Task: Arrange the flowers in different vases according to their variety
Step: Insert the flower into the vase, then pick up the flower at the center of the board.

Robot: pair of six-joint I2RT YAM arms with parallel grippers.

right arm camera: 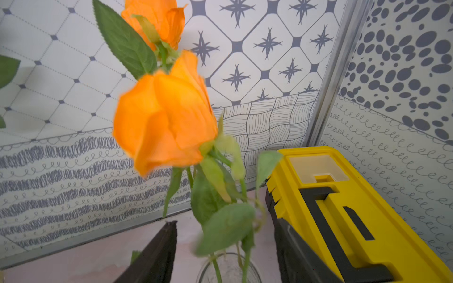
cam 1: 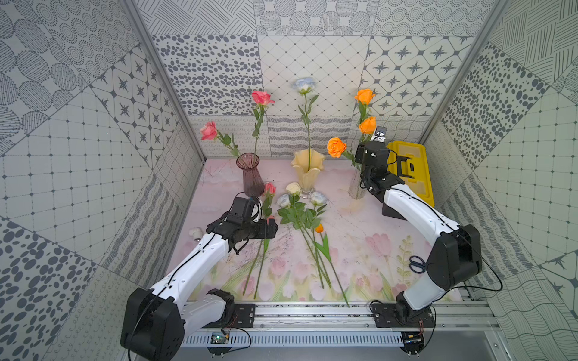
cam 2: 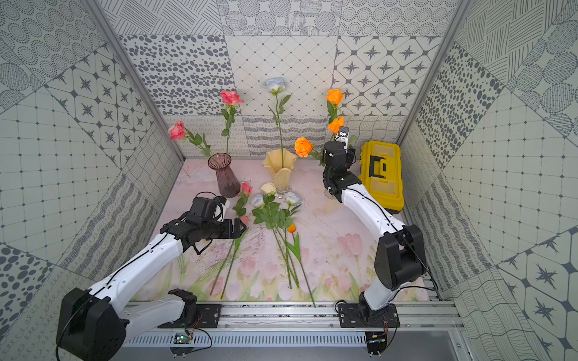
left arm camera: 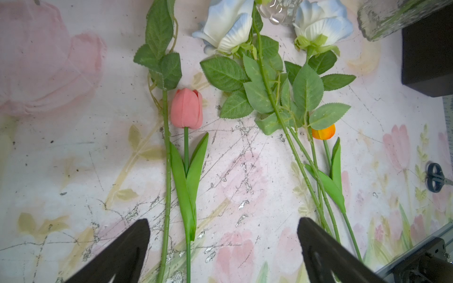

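Done: two pink roses (cam 1: 261, 97) in the purple vase (cam 1: 248, 175), one pale-blue rose (cam 1: 304, 85) in the cream vase (cam 1: 308, 170), three orange roses (cam 1: 364, 96) in the clear vase (cam 1: 356, 187).
Remaining: pink rose (cam 1: 269, 188), pink tulip (left arm camera: 186, 109), three pale roses (cam 1: 294, 189) and orange tulip (cam 1: 319, 228) lie on the table (cam 1: 359, 237).
Right gripper (right arm camera: 224, 223): jaws spread beside the orange stems.
Left gripper (left arm camera: 223, 220): jaws spread over the pink stems.

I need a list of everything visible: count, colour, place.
purple vase: one, back left.
cream-yellow vase: one, back centre.
clear vase: one, back right.
pink roses: three; two in purple vase, one on mat.
pale roses: four; one in cream-yellow vase, three on mat.
orange roses: three, in clear vase.
pink tulip, orange tulip: one each, on mat.
toolbox: one, yellow, far right.
scissors: one, dark, right edge.
left gripper: open, above mat.
right gripper: open, around orange roses' stems.
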